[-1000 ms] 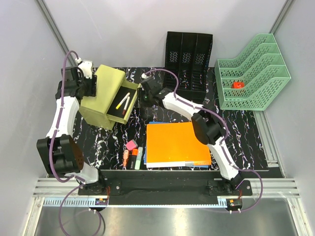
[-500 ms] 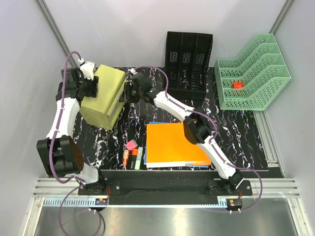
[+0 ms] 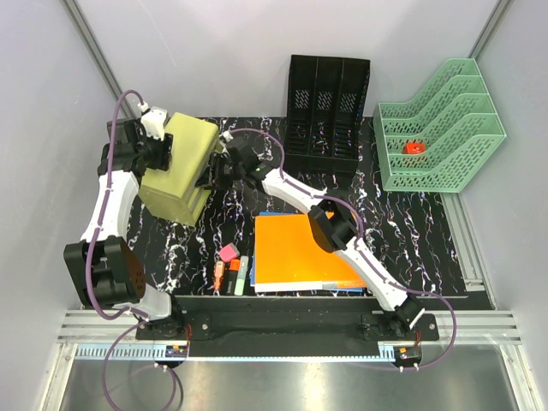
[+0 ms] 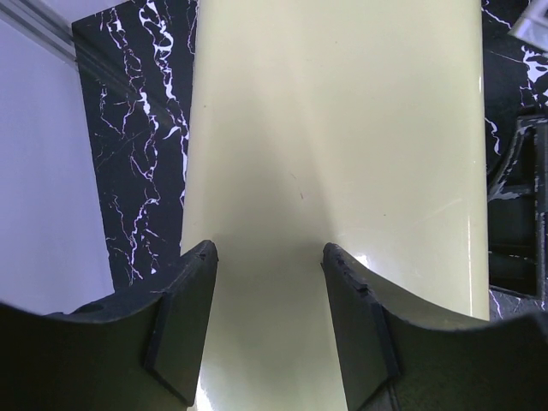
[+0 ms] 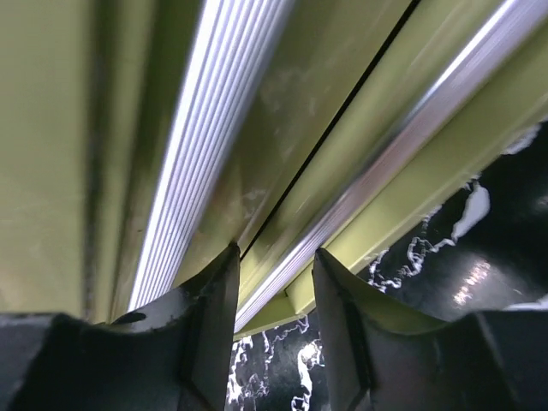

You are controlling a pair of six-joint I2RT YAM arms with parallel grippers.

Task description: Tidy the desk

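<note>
The right end effector (image 5: 276, 257) had its fingers spread against the front of the olive drawer box (image 3: 184, 167). They sat either side of a thin dark seam, with a ribbed silver strip (image 5: 193, 145) just to the left. I saw nothing pinched between them. On the far side of the box from it, the left end effector (image 4: 267, 257) was also spread. Its fingers lay over a broad smooth face of the box that ran wider than their gap, and I could not tell whether they touched it.

Beneath both lay the worktop (image 3: 411, 231), black with white veins, carrying the box at its rear left and reaching back past both end effectors. Nearer the arm bases than the right end effector, an orange folder (image 3: 304, 248) rested on a blue one (image 3: 342, 288). Just beside it to the left were a pink eraser (image 3: 228, 253), an orange marker (image 3: 221, 272) and a green highlighter (image 3: 242, 274). Beyond the right end effector, to its right, a black mesh file holder (image 3: 327, 103) stood at the back. Further right was a green tiered tray (image 3: 437, 167) with a small red object (image 3: 414, 147) in it.
</note>
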